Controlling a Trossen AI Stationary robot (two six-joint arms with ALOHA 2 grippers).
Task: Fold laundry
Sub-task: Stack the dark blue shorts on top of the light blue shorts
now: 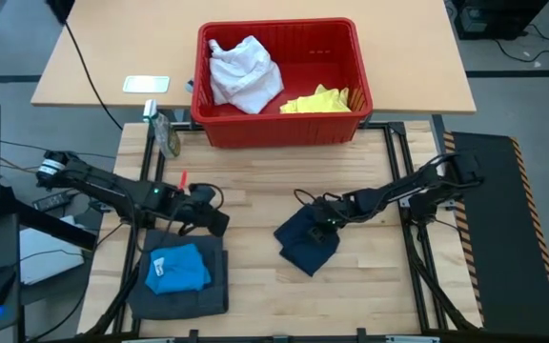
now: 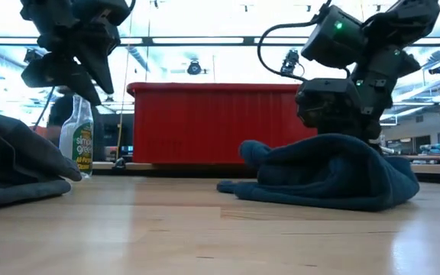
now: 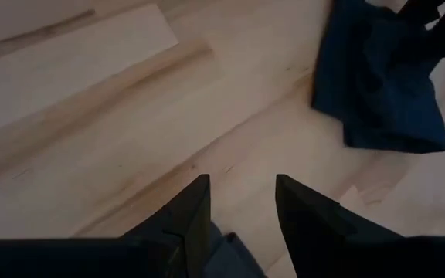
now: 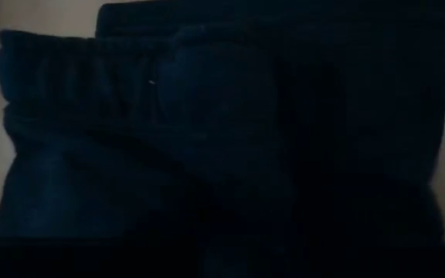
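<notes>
The dark navy garment [image 1: 308, 243] lies crumpled on the wooden counter [image 1: 284, 186], directly under the right gripper [image 1: 327, 221], which sits low on the cloth's upper edge; whether that gripper is spread or pinching the fabric cannot be told, as its own camera shows only dark folds [image 4: 207, 139]. Well apart from it, the left gripper [image 3: 238, 205] hangs well above the counter with its fingers [image 3: 195, 208] spread and nothing between them. Beneath and in front of this gripper lies the bright blue garment [image 1: 177, 269], folded atop the dark grey garment [image 1: 181, 295]. Beyond both grippers stands the red basket [image 1: 279, 129], holding the white garment [image 1: 244, 74] and the yellow garment [image 1: 318, 100]. A spray bottle [image 2: 77, 141] stands beside the basket.
</notes>
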